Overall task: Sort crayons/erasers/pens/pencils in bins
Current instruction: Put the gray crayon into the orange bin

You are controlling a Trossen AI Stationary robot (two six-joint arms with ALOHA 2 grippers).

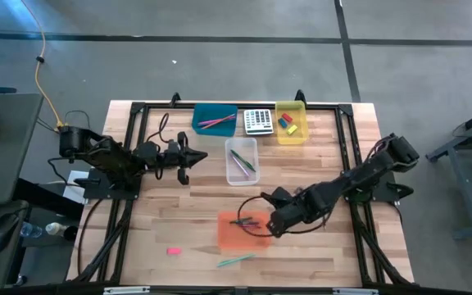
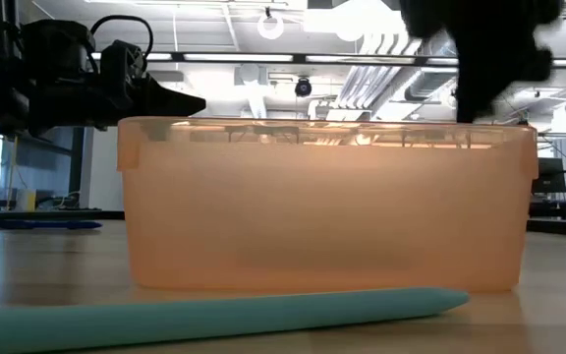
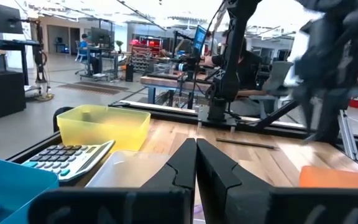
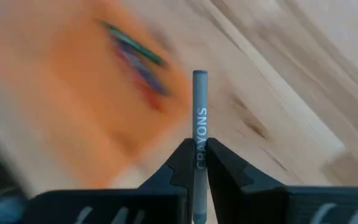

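Note:
My right gripper [image 1: 270,223] is at the right edge of the orange bin [image 1: 242,230] and is shut on a grey crayon [image 4: 199,115]. Green, red and dark crayons [image 4: 138,56] lie in that bin. My left gripper [image 1: 188,159] hangs shut and empty left of the clear bin [image 1: 242,161], which holds pens. Pencils lie in the teal bin [image 1: 215,119], erasers in the yellow bin [image 1: 291,123]. A pink eraser [image 1: 173,251] and a green pen [image 1: 236,260] lie flat on the table near its near edge. My right gripper pinches the grey crayon between its two fingers at the printed middle of the wrapper [image 4: 199,148]. The crayon lies along the fingers, and its free end [image 4: 199,76] sticks out past the fingertips. It is lifted clear, over the wood beside the orange bin [image 4: 67,99].
A grey-keyed calculator [image 1: 258,121] sits between the teal and yellow bins. A black frame [image 1: 138,111] runs along the table's left, far and right sides. In the low view the green pen [image 2: 214,315] lies in front of the orange bin [image 2: 327,206]. Bare wood lies left of the orange bin.

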